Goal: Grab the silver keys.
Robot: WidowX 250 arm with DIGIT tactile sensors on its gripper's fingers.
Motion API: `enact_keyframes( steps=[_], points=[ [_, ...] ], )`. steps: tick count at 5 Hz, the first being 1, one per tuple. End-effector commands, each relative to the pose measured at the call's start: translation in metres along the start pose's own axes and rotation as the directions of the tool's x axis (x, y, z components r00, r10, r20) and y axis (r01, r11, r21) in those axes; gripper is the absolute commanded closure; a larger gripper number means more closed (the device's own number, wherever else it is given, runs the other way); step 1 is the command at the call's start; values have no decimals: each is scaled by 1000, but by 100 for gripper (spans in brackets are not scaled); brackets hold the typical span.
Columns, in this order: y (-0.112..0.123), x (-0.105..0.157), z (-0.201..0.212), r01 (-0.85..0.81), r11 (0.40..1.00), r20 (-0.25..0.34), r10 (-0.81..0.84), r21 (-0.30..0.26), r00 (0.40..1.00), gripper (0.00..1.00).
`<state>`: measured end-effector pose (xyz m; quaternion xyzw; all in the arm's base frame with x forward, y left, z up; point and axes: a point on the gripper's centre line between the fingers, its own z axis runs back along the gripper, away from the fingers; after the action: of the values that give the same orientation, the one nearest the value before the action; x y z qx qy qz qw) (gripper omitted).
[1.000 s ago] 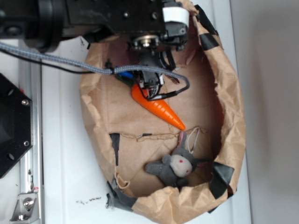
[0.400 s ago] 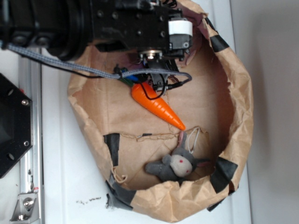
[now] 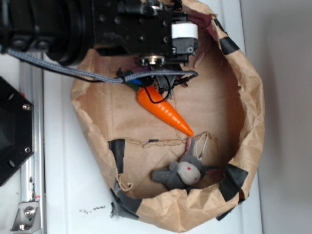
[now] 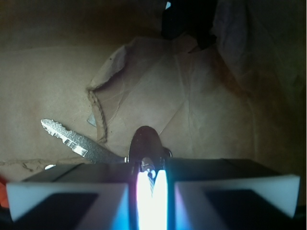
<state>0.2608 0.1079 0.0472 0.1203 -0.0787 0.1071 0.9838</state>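
In the wrist view the silver keys [image 4: 76,140] hang at my gripper [image 4: 151,173]. One toothed blade sticks out to the left, and a round key head [image 4: 146,143] is clamped edge-on between the two pads. The jaws are shut on it, with brown paper behind. From the exterior view, my gripper [image 3: 164,86] hovers inside the paper bag [image 3: 246,97], just above the thick end of the orange carrot [image 3: 164,111]. There the keys are mostly hidden by the gripper and its cables.
A grey stuffed bunny [image 3: 184,171] lies at the near end of the bag. Crumpled bag walls with black tape patches [image 3: 232,179] ring the gripper. A grey cable [image 3: 73,72] trails left from the arm. A black mount [image 3: 12,129] stands at the left.
The arm has shifted only slightly. The bag's rim has spread wider. The carrot and bunny have stayed put.
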Motion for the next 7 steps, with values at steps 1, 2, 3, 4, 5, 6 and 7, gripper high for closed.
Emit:
enact_keyframes(
  steps=[1, 2, 3, 4, 5, 6, 7],
  points=[
    [-1, 7, 12, 4, 1000, 47, -4, -2, 999, 100],
    [-3, 9, 17, -1, 1000, 45, 1, -7, 999, 100],
    [-16, 5, 55, -27, 994, 6, 28, -102, 1000, 100],
    [-26, -1, 115, -38, 938, -36, 28, -344, 999, 100],
    [-34, 8, 134, -64, 932, -38, 54, -358, 998, 100],
    [-44, 14, 115, -75, 959, -23, 71, -274, 997, 100],
    [-47, 17, 112, -79, 948, -31, 73, -308, 997, 100]
  ],
)
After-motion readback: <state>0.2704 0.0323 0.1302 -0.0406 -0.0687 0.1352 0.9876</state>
